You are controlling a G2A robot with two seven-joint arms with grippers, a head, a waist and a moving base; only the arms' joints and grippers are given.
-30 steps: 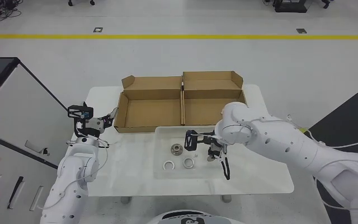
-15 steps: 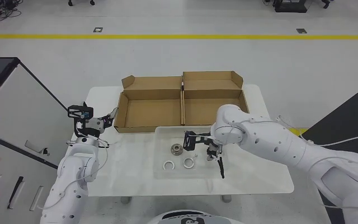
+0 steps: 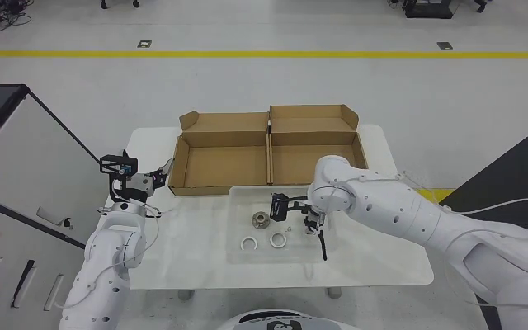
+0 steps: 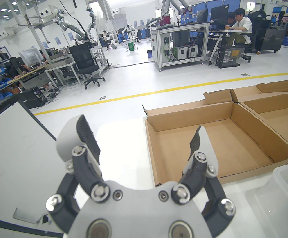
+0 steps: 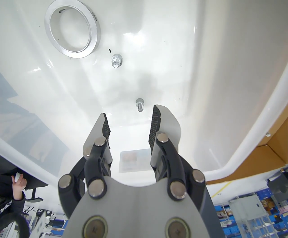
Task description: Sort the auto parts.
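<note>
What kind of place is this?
Probably a robotics lab: grey robot arms in the background, a black swivel office chair, and a yellow line painted across the pale floor.

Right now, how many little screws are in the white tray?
2. One screw lies just ahead of the right gripper; the other screw sits beside the silver ring. More may hide under the arm.

Bright, even overhead light fills the hall; ceiling lamps [image 4: 47, 10] glow in the left wrist view. In the top view the floor [image 3: 264, 82] is pale and evenly lit. The cardboard boxes [image 3: 223, 165], at 12 o'clock on the table [image 3: 198, 239], hold soft shadow along their walls. The white tray [image 5: 180, 56] carries glossy glare streaks, and the metal ring [image 5: 75, 53] gleams. Straight lines bow toward the edges of both wrist views.
</note>
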